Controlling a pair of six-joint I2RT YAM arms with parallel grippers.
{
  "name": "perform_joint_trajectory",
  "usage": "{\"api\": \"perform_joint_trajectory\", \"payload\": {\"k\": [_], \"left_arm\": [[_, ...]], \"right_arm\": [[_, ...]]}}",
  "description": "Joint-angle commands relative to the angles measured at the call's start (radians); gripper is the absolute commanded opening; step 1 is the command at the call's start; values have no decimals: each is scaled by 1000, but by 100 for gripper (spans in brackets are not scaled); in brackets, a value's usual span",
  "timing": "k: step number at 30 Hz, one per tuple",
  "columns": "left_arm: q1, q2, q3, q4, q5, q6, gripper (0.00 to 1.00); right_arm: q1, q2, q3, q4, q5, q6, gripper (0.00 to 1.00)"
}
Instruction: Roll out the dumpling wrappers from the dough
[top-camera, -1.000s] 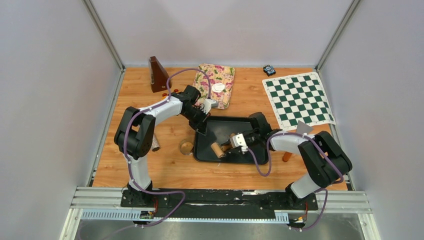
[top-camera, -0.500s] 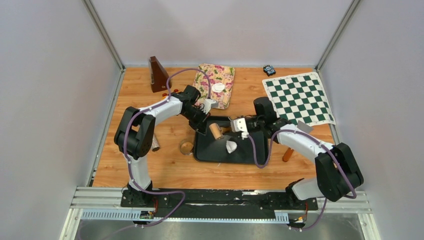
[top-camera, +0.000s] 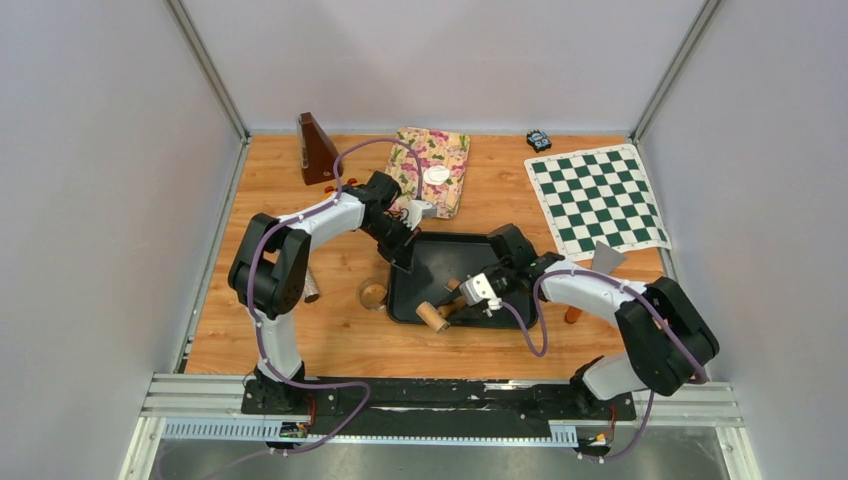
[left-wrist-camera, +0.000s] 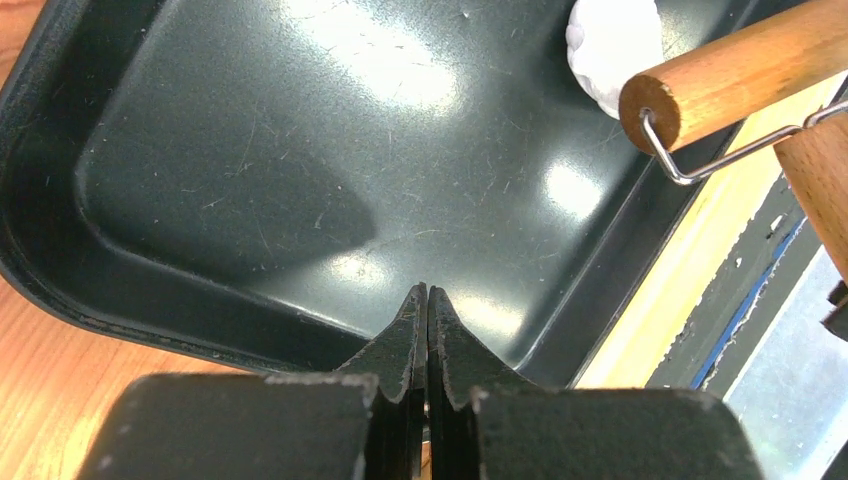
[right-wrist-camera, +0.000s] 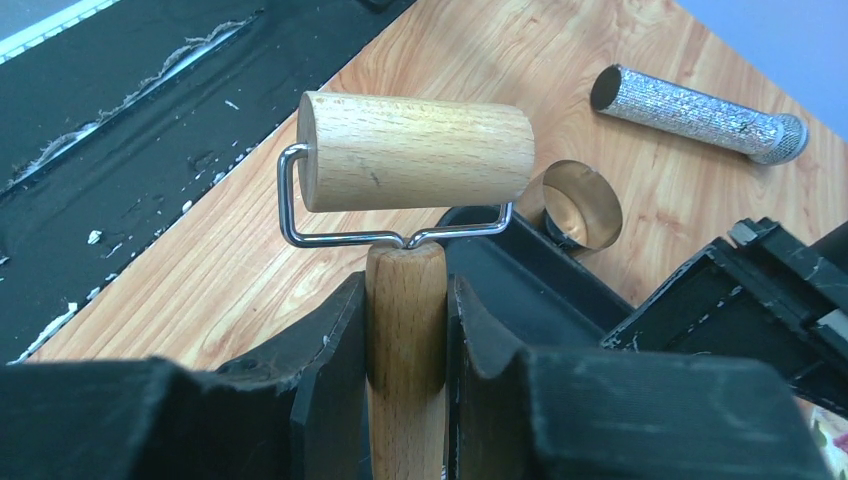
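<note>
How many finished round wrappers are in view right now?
1: the wrapper lies on the floral cloth beyond the black tray. Others may be stacked under it or hidden by the arms.

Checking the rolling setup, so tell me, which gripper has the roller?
The right gripper, shut on the wooden handle of the roller. The left gripper is shut on nothing, its tips by the tray rim.

Lab cell — grey panels (top-camera: 100, 200), aluminium rail (top-camera: 190, 395).
</note>
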Motion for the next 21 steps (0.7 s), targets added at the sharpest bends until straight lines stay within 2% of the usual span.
{"api": "perform_joint_trajectory", "payload": {"k": [1,13,18,21], "left_arm": [[2,-12,22,-4,29,23,0],[2,-19,10,6,31,16,0],[2,-28,3,11,31,12,0],[2,-30,-1,18,34,10,0]], "right_arm": [[2,24,-12,37,-62,-71,0],[2,143,-16,55,-66,-108,0],[-26,145,-58,201,35,-89,0],[-48,146,-47,217,52,-72,0]]}}
